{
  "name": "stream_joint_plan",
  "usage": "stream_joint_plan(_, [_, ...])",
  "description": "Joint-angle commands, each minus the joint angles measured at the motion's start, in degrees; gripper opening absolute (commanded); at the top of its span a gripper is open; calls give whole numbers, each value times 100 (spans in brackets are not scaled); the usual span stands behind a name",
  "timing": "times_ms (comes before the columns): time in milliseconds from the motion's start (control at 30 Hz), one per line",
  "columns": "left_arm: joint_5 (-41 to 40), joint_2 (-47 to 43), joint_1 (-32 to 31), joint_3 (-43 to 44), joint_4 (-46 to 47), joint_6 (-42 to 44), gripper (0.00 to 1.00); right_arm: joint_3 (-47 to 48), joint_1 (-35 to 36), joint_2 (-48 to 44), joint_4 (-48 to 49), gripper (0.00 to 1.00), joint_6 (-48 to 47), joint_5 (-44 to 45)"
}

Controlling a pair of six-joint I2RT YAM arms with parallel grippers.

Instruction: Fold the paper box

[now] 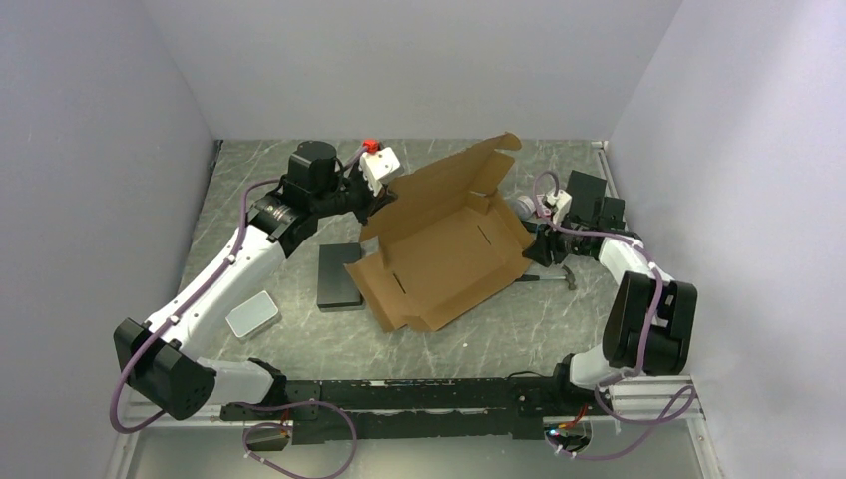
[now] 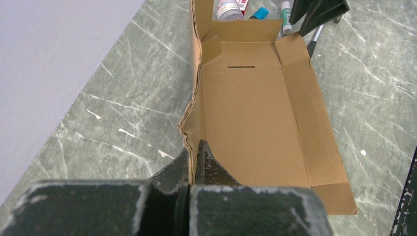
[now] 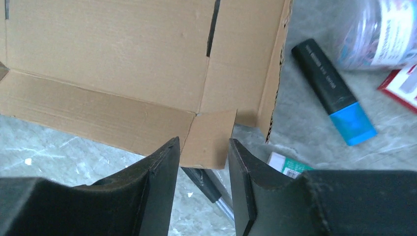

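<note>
Down at the lower left of the top view, a small grey tin (image 1: 252,314) lies on the marbled table (image 1: 299,344), and just right of it a black block (image 1: 339,275) lies flat, its right edge touching or tucked under the paper box (image 1: 449,239). Above the block, the left gripper (image 2: 193,156) reaches in from the upper left; its wrist view shows the 2 fingers pressed together on the left wall of the box, pinching the cardboard edge so that wall stands upright. The box fills the middle of the frame, opened out and turned at an angle, its floor on the table, the lid panel rising toward the upper centre and the lower flaps spread flat. At its right end the right gripper (image 3: 204,143) hovers with its fingers spread, a small corner tab of cardboard lying between them; whether they touch it I cannot tell. Farther right, beyond the box wall, a black marker with a blue cap (image 3: 334,93) and a clear plastic jar (image 3: 378,34) lie on the table, with a red and white packet (image 3: 405,86) at the right edge.
</note>
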Motion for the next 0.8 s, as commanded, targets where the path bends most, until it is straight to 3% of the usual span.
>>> stream_joint_plan(0, [43, -210, -28, -2, 308, -107, 0, 380, 8, 360, -6, 45, 614, 80])
stream_joint_plan(533, [86, -247, -28, 1, 350, -140, 0, 546, 249, 860, -82, 38, 859, 788])
stream_joint_plan(633, [79, -258, -28, 7, 364, -155, 0, 630, 286, 950, -216, 29, 834, 700])
stream_joint_plan(767, [32, -298, -28, -16, 398, -220, 0, 676, 292, 911, -339, 5, 782, 443])
